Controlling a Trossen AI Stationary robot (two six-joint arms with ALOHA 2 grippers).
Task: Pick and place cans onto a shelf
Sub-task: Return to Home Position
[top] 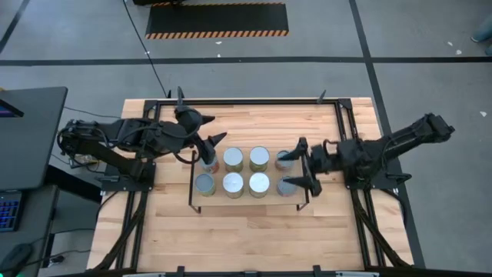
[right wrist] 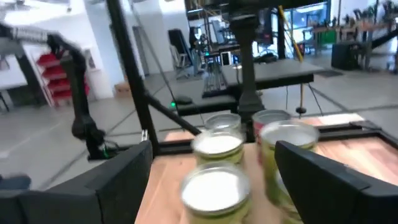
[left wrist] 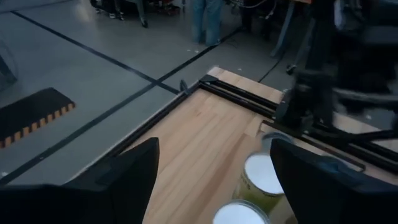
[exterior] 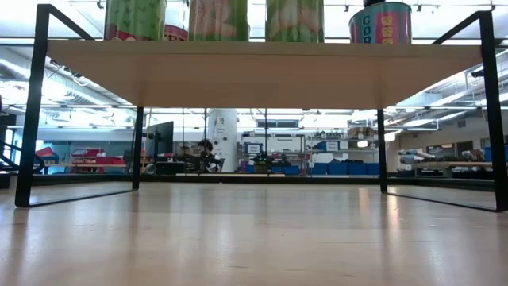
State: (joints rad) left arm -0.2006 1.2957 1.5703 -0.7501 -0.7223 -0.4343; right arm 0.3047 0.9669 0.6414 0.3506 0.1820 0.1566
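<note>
- All eight cans [top: 259, 185] stand on the shelf [exterior: 254, 75] in two rows of four. The shelf sits mid-counter [top: 254, 238].
- Every can is upright, silver lid up, so its long axis is vertical. None looks tipped or lying down.
- Expect them to handle as stiff tin. They are probably fairly heavy if full, with smooth, slippery sides, and not fragile, though a drop could dent one.
- If you must regrip one, pinch across the round side at about mid-height. Neighbours stand close together, so come in from above or from an outer end.
- The left jaws are spread wide and empty, at the shelf's left end beside the end can.
- The right jaws are also spread and hold nothing, at the right end. They partly cover the two end cans, so you cannot tell whether they touch.
</note>
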